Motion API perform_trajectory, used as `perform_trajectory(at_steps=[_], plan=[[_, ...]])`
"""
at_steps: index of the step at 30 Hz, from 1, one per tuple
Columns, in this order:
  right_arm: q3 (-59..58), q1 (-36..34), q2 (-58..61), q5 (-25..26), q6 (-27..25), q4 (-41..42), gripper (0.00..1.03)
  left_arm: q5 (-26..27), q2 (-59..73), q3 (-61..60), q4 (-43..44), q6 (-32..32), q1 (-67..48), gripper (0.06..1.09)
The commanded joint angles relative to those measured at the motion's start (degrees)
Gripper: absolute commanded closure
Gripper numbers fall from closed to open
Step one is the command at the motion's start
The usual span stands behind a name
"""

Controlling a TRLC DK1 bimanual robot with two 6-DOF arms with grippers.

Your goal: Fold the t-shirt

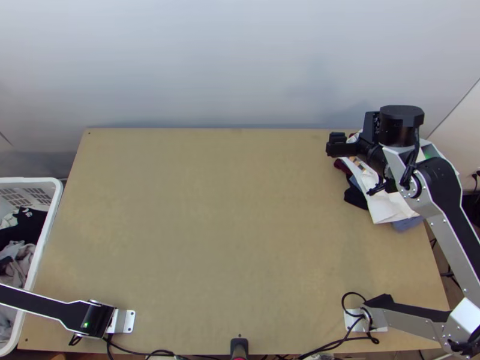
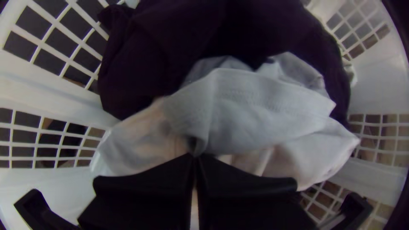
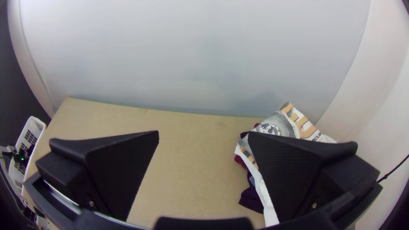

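My right gripper (image 1: 339, 144) is above the table's far right part, beside a pile of cloth. In the right wrist view that gripper (image 3: 203, 133) stands open, nothing between its fingers. A light grey-white garment (image 2: 255, 110) lies bunched over dark cloth in the basket. My left gripper (image 2: 196, 156) is down in the basket, shut on a fold of this light garment at its near side. How much cloth is between the fingertips is hidden. Whether the garment is a t-shirt I cannot tell.
The white basket (image 1: 49, 231) stands against the table's left side, with dark and pale clothes inside. Dark purple cloth (image 2: 162, 55) lies beside the light garment. A printed white cloth (image 1: 384, 207) tops the pile at the table's right edge. Cables run along the near edge.
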Motion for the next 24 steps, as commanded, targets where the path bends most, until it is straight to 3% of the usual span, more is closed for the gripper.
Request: perform_trajectory(at_steps=[1, 5, 15, 24], plan=[[-0.81, -1.06, -0.44, 0.08, -0.26, -0.22, 0.05, 8.20, -10.77, -2.01, -11.50, -4.38, 0.21, 1.05], [-3.36, -2.30, -1.15, -0.01, 0.18, -0.31, 0.05, 17.60, -21.40, -2.36, -18.79, -5.52, -0.06, 1.05], [-12.94, -7.83, -5.10, -0.01, -0.17, -0.39, 0.05, 35.53, -45.39, -3.76, -39.54, -7.28, -8.93, 1.05], [-23.58, -12.67, -13.36, -0.01, -0.26, -1.62, 0.05, 38.87, -69.83, -20.37, -39.62, -12.29, -37.94, 1.04]])
